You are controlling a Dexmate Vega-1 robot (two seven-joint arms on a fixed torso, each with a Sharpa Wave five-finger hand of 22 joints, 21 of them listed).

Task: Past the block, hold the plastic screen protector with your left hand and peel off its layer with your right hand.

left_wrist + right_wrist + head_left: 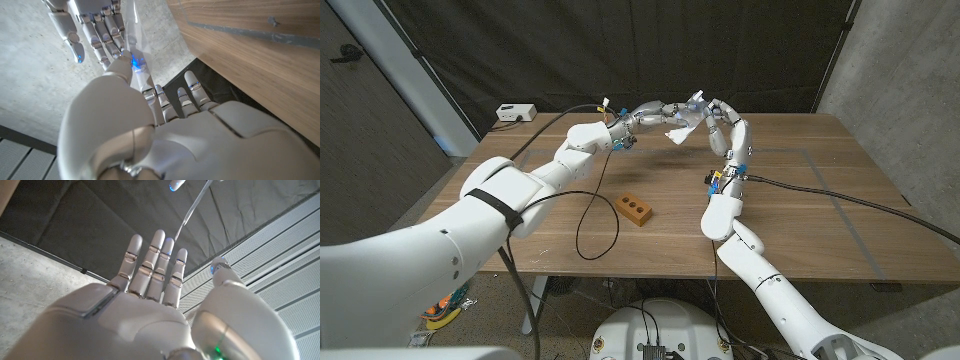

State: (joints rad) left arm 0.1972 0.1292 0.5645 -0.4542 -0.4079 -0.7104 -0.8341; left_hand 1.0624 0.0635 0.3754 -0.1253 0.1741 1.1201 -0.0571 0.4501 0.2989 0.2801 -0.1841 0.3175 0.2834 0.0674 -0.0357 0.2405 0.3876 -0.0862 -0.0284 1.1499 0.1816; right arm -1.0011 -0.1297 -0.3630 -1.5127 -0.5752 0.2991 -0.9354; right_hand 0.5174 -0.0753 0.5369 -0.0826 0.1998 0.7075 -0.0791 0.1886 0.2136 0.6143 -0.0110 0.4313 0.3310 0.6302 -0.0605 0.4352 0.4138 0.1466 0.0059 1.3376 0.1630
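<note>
Raised above the far middle of the wooden table [800,190], the left hand [650,115] and right hand [720,125] meet fingertip to fingertip, glossy white shells with grey segmented fingers. Between them hangs the screen protector [685,125], a thin, clear, crinkled sheet. The left hand pinches it between thumb and fingers. The right hand's fingers stand straight against the film; it seems to touch it, but I cannot tell whether it grips. Nearer the robot, well apart from both hands, the block [633,209] lies on the table: brick-brown, rectangular, with round holes on top.
</note>
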